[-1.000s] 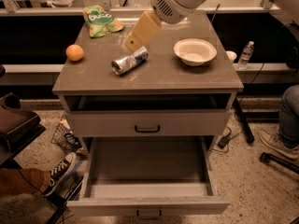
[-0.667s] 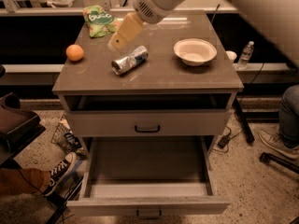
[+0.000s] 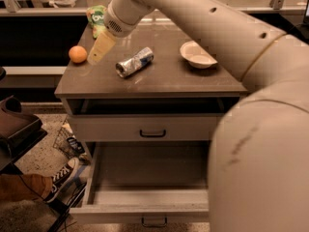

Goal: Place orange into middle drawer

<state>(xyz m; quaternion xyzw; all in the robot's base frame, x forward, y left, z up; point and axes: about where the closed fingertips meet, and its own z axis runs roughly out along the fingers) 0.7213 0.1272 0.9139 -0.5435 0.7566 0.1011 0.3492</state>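
Note:
The orange (image 3: 77,54) sits near the left edge of the grey cabinet's top (image 3: 164,79). My gripper (image 3: 99,50) hangs tilted just to the right of the orange, low over the top and close to it; I cannot tell whether they touch. The middle drawer (image 3: 145,197), the lowest tier, is pulled out towards the camera, and the part of its tray I can see holds nothing. My arm (image 3: 251,129) fills the right foreground and hides the drawer's right part.
A silver and blue can (image 3: 134,62) lies on its side mid-top. A white bowl (image 3: 197,55) stands at the right, a green snack bag (image 3: 96,17) at the back left. Another drawer front with a black loop handle (image 3: 152,133) is shut. A sneaker (image 3: 60,175) is on the floor at the left.
My gripper has swung left across the cabinet top, from above the can to just beside the orange. The camera view is the same. The objects have not moved.

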